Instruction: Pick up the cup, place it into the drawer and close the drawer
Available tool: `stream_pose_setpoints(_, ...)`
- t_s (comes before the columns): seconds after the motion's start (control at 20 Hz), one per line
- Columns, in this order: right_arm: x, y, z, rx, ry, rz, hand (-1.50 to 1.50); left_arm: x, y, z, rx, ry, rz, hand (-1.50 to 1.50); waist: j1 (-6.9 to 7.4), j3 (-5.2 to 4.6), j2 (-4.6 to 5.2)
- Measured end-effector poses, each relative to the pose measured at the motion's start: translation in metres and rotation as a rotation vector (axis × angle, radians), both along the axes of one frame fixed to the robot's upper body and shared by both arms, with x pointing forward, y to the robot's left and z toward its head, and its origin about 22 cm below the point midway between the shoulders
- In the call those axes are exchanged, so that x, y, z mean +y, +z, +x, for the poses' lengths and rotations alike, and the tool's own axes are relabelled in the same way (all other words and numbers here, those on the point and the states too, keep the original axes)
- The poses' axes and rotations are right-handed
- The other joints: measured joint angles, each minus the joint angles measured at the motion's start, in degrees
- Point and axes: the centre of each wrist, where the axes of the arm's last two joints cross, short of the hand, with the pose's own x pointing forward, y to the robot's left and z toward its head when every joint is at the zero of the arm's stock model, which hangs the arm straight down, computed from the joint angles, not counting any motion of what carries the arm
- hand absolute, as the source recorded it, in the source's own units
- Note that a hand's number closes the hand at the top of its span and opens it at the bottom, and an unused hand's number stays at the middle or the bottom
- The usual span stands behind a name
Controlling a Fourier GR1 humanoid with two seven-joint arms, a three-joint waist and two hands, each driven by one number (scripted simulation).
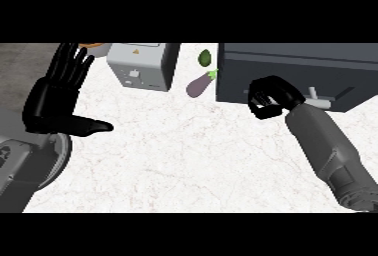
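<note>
A dark grey drawer unit (295,60) stands at the back right, with a pale handle (317,97) on its front face. My right hand (269,95) is against that front, just left of the handle, fingers curled. Only a thin pale sliver shows between the fingers, and no object can be made out in the grasp. No cup shows anywhere in the head view. Whether the drawer stands open or pushed in cannot be told from this angle. At the left edge rests my left hand (55,102), open with fingers up and thumb out to the right.
A white boxy appliance (142,65) stands at the back centre-left, with an orange object (93,45) partly hidden behind it. A purple eggplant (199,84) and a small green item (204,57) lie between the appliance and the drawer unit. White marble counter (192,155) fills the middle.
</note>
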Motion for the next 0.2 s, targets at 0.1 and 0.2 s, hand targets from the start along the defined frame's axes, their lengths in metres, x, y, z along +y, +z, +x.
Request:
stream_pose_setpoints(0.1,-0.0025,-0.0009,-0.0006,-0.003,0.007,0.018,1.50,-0.0028,-0.0021,-0.0002,0.004,-0.003,-0.007,-1.50,0.17,0.03,0.04)
stream_pose_setpoints(0.2,-0.0052,-0.0011,-0.0007,-0.001,0.013,0.032,1.50,-0.0028,-0.0063,-0.0017,0.012,-0.005,-0.008,-1.50,0.34,0.08,0.07)
